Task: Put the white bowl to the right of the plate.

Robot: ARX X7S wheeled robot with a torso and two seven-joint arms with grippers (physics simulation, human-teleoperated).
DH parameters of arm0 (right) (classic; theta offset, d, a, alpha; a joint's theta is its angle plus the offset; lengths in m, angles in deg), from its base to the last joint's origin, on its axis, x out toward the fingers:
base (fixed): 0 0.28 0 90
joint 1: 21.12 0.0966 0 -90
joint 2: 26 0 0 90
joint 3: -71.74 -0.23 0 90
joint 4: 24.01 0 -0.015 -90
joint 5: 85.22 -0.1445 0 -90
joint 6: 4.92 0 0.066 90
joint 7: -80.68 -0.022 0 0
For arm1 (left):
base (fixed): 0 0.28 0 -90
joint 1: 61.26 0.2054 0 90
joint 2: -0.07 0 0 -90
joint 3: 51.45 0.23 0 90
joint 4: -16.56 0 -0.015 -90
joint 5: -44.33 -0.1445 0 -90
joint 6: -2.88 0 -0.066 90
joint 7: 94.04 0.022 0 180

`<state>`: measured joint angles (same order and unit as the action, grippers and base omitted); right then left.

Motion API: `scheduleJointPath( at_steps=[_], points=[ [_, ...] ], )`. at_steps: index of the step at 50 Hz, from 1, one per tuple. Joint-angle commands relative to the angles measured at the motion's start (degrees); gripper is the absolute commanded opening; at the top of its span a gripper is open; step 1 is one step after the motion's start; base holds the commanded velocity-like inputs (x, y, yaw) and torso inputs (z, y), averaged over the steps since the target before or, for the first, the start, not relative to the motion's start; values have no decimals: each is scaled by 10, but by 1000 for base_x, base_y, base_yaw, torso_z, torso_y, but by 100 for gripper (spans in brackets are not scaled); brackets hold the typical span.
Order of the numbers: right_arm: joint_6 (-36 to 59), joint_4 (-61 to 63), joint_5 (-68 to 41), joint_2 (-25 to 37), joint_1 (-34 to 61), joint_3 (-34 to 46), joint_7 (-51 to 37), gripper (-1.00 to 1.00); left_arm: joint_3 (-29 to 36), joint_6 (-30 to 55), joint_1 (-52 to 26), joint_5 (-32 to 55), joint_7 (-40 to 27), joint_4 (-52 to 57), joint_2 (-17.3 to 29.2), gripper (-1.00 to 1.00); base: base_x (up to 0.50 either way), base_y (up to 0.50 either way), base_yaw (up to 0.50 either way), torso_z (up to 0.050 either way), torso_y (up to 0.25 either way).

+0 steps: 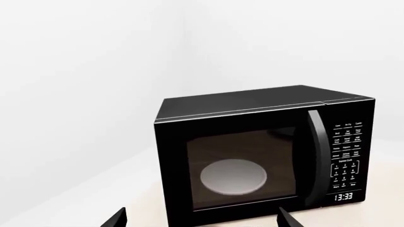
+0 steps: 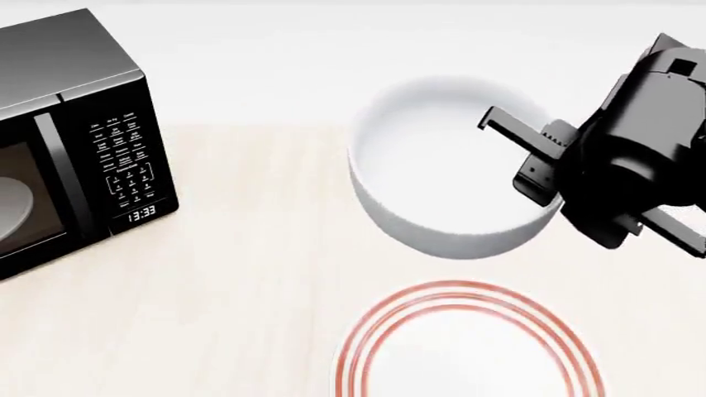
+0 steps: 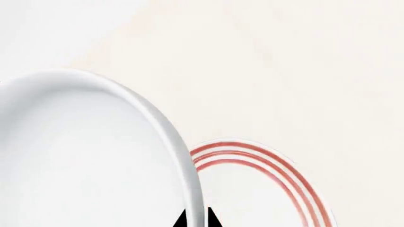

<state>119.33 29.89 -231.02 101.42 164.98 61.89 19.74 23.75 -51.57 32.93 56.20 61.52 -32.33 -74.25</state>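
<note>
Right end effector [image 2: 537, 165] pinches white bowl [image 2: 441, 165] rim over pale wood table [image 2: 243, 289]; white walls; left's state unclear.

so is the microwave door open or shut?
Shut. The microwave door sits flush with the front and control panel, handle against it, and the glass disc shows only through the window.

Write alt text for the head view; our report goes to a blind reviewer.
The right gripper grips the far right rim of the white bowl, one finger inside and one outside. The bowl appears just beyond the plate with red rings at the near edge. A black microwave stands at left on the pale table.
</note>
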Motion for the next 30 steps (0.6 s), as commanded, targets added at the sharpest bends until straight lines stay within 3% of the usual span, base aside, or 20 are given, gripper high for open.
scheduleJointPath(
  at_steps=[1, 30],
  points=[
    [15, -55, 4, 35, 13, -5, 5, -100, 12, 3, -7, -6, -6, -8, 3, 100, 0, 0, 0, 0, 0],
    [-27, 29, -7, 189, 14, -29, -46, -100, 41, 13, -28, -15, -15, -36, 10, 100, 0, 0, 0, 0, 1]
  ],
)
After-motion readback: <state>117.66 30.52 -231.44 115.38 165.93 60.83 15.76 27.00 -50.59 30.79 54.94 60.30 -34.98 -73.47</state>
